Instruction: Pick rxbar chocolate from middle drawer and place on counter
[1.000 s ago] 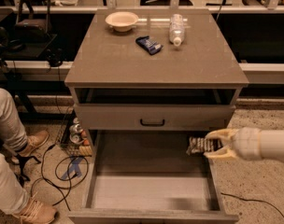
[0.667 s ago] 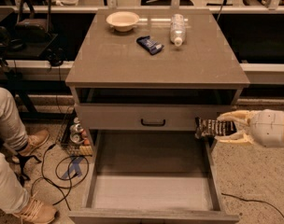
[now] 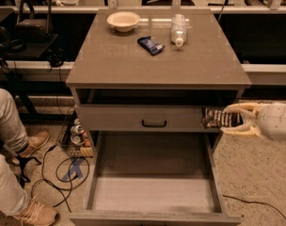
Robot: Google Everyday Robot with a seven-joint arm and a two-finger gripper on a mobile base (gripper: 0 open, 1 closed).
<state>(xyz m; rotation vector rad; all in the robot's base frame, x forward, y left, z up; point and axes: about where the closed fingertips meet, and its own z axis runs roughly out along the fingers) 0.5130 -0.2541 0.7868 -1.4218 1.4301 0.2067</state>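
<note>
- Speckled flooring and loose cables [image 3: 58, 171] are surrounding a grey cabinet, and a seated person's legs [image 3: 6, 121] are showing at the left.
- The middle drawer [image 3: 152, 192] is standing pulled out, with its pale floor lying bare.
- The gripper [image 3: 226, 120] is hanging off the cabinet's right side, level with the closed upper drawer front [image 3: 133, 119].
- Its fingers are clamping the rxbar chocolate [image 3: 213, 118], which is sitting in the air, outside the drawer and below the tabletop [image 3: 133, 65].
- Toward its back, the tabletop is carrying a bowl [image 3: 123, 20], a blue packet [image 3: 150, 45] and a bottle [image 3: 178, 28] lying on its side.
- The pick looks done, so the transfer to the tabletop is the step in hand.
- The next move is calling for a rise past the overhanging right edge, then a reach inward over the bare front part.
- After that comes a lowering and a release well clear of the packet and bottle.
</note>
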